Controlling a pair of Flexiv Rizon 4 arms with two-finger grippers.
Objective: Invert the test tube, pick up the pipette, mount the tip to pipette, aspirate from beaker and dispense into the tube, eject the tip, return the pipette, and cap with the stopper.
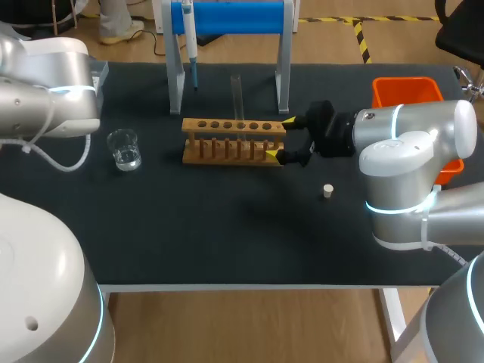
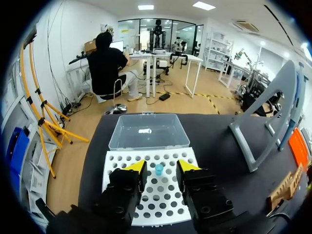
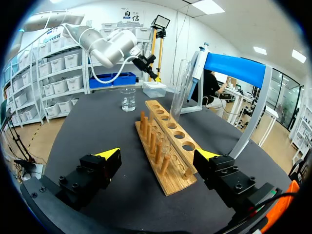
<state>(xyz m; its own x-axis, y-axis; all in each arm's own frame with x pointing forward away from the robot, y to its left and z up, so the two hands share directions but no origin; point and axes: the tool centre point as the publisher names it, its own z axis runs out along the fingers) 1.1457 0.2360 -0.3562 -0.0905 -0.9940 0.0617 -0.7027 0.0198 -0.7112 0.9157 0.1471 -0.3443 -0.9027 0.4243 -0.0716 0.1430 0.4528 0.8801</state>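
Observation:
A wooden rack [image 1: 234, 140] stands mid-table with a clear test tube [image 1: 237, 94] upright in a back hole. My right gripper [image 1: 280, 138] is open, its yellow tips on either side of the rack's right end; in the right wrist view the rack [image 3: 168, 146] lies between the wide fingers of the gripper [image 3: 158, 161], with the tube [image 3: 180, 92] ahead. The pipette [image 1: 190, 41] hangs on the blue stand [image 1: 234, 17]. A beaker [image 1: 124, 149] holds clear liquid. My left gripper [image 2: 159, 165] hovers open over the white tip box [image 2: 146, 195], a blue tip [image 2: 159, 169] between its fingers, untouched.
A small stopper [image 1: 327, 191] lies right of centre, in front of the right gripper. An orange bin [image 1: 408, 94] sits at the back right. The tip box's clear lid [image 2: 148, 130] lies open beyond the tip. The stand's grey frame [image 2: 263, 126] rises beside the box.

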